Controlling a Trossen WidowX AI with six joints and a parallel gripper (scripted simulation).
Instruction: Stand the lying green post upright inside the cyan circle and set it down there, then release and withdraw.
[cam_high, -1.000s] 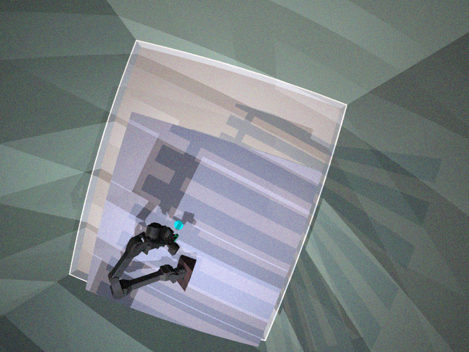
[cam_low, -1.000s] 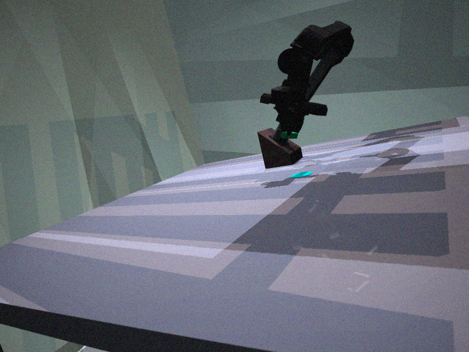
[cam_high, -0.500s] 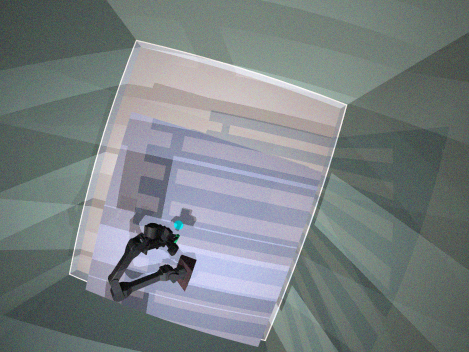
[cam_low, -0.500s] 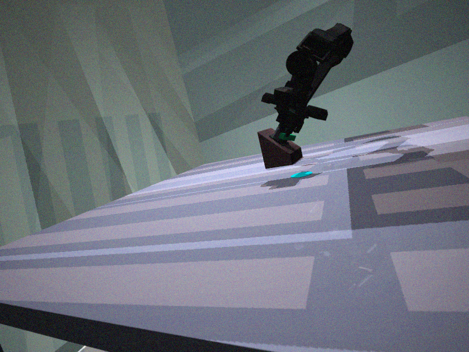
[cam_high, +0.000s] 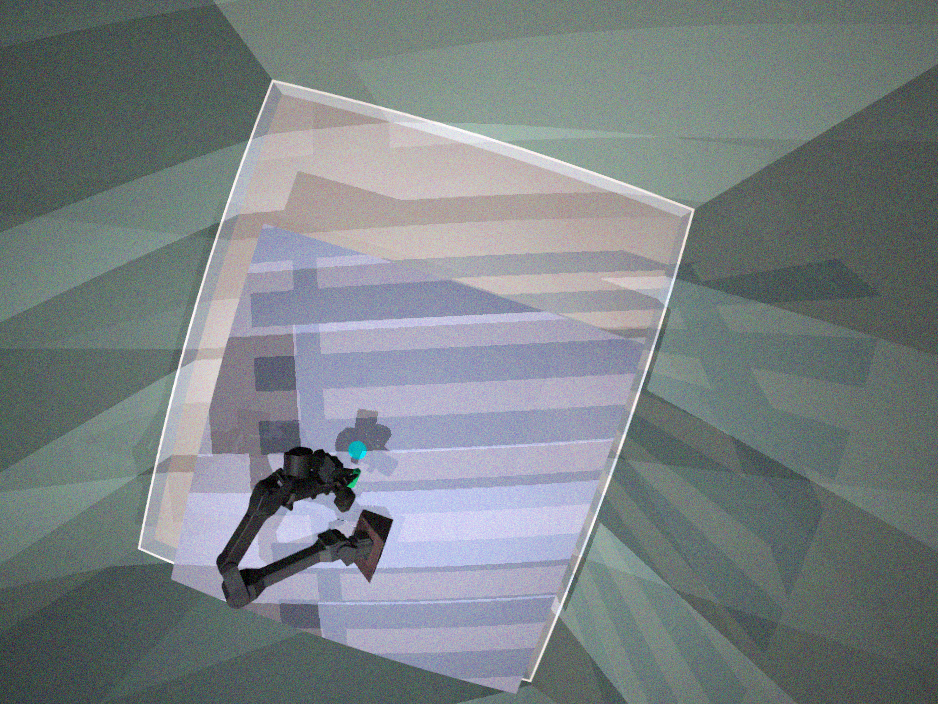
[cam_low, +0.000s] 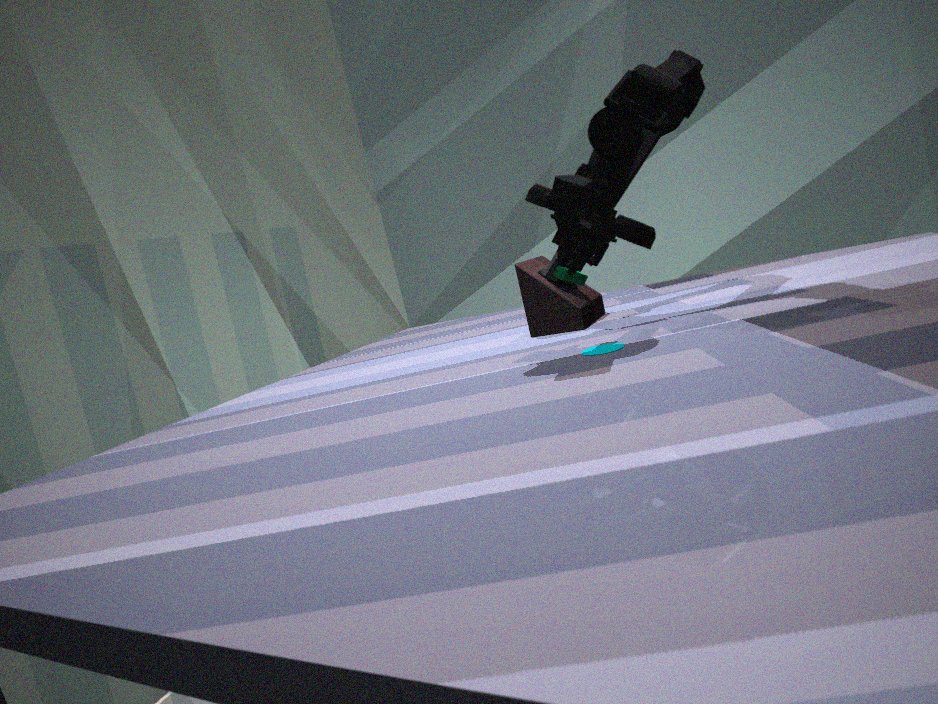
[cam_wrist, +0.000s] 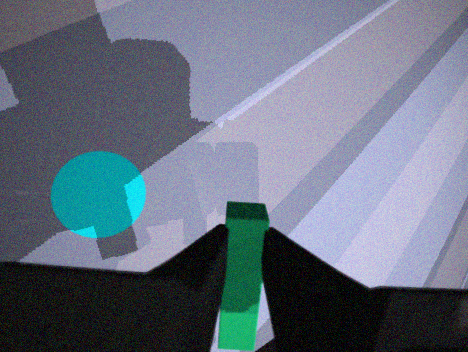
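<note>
The green post (cam_high: 353, 478) (cam_low: 569, 275) (cam_wrist: 243, 270) is held between the fingers of my gripper (cam_wrist: 244, 236), which is shut on it. In the exterior view the post is up off the table and looks close to level, not upright. In the wrist view its dark end face points away from the camera, and its lit part shows lower down between the fingers. The flat cyan circle (cam_high: 356, 450) (cam_low: 603, 348) (cam_wrist: 90, 192) lies on the table, to the left of the post in the wrist view and mostly in shadow. The post is beside the circle and above table height, not over it.
A dark brown wedge-shaped block (cam_high: 376, 547) (cam_low: 551, 309) stands at the arm's base, near the circle. The arm (cam_high: 250, 530) (cam_low: 617, 151) bends out and back over the striped table (cam_high: 484, 454) (cam_low: 378, 591). Broad shadows cross the table.
</note>
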